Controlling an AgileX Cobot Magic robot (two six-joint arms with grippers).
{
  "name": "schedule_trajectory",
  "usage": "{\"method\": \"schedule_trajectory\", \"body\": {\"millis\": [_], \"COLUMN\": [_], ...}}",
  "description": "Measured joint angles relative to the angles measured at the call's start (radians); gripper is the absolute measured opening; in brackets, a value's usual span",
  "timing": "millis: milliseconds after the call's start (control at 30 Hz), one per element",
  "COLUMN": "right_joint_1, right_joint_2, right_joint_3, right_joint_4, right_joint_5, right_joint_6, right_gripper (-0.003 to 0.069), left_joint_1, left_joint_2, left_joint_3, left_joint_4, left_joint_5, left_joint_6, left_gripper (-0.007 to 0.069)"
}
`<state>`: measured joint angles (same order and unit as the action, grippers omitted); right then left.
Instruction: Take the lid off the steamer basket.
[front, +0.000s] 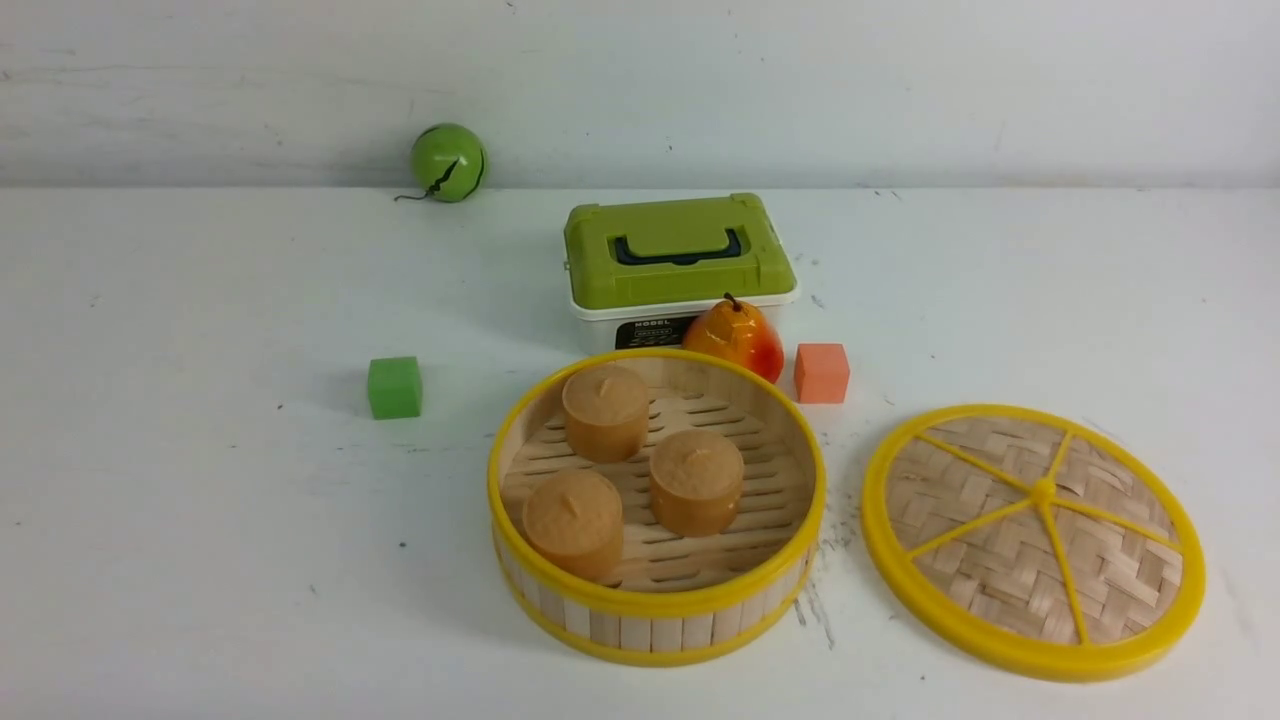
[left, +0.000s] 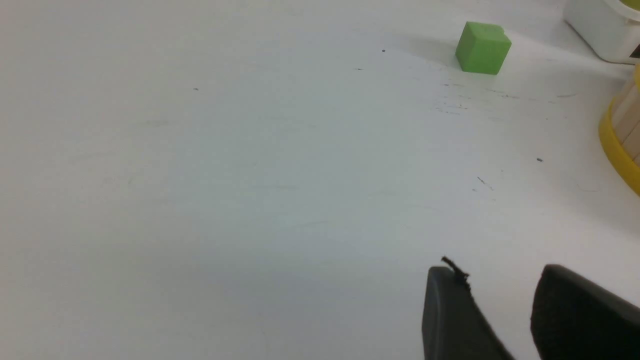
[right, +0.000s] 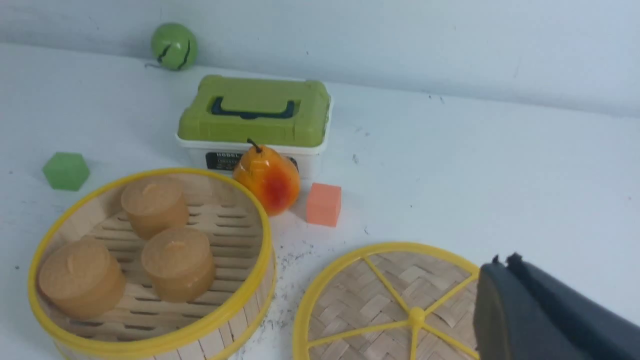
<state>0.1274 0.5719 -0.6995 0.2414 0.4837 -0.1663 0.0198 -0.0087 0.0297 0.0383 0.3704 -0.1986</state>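
Yellow-rimmed, the lid (front: 1040, 540) lies at the front view's lower right, likely set there to uncover the basket (front: 655, 600). The right gripper (right: 505, 265) is pressed together; the left (left: 492, 280) is spread.

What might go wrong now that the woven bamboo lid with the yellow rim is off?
The three small brown buns sit uncovered in the round yellow-rimmed bamboo basket, so a stray arm could knock them. The orange-red pear is right behind the rim; nudging the basket might roll it.
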Motion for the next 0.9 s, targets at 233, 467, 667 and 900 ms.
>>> {"method": "schedule_trajectory", "body": {"millis": [233, 467, 667, 900], "right_joint_1": [0.000, 0.075, 0.090, -0.035], "right_joint_2": [-0.027, -0.035, -0.089, -0.286], "right_joint_3": [0.000, 0.048, 0.296, 0.627], "right_joint_4": [0.001, -0.028, -0.070, -0.085], "right_joint_5": [0.001, -0.072, -0.458, -0.557], "right_joint_6": [0.000, 0.000, 0.007, 0.119], "right_gripper": [-0.0018, -0.0018, -0.0018, -0.0016], "left_joint_1": [0.000, 0.000, 0.000, 0.000], "left_joint_2": [0.000, 0.000, 0.000, 0.000], "left_joint_3": [0.000, 0.000, 0.000, 0.000], "left_joint_4": [0.000, 0.000, 0.000, 0.000], "left_joint_5": [0.000, 0.000, -0.001, 0.000], "left_joint_6": [0.000, 0.000, 0.000, 0.000], "left_gripper": [0.0239, 0.0239, 0.0239, 0.0239]}}
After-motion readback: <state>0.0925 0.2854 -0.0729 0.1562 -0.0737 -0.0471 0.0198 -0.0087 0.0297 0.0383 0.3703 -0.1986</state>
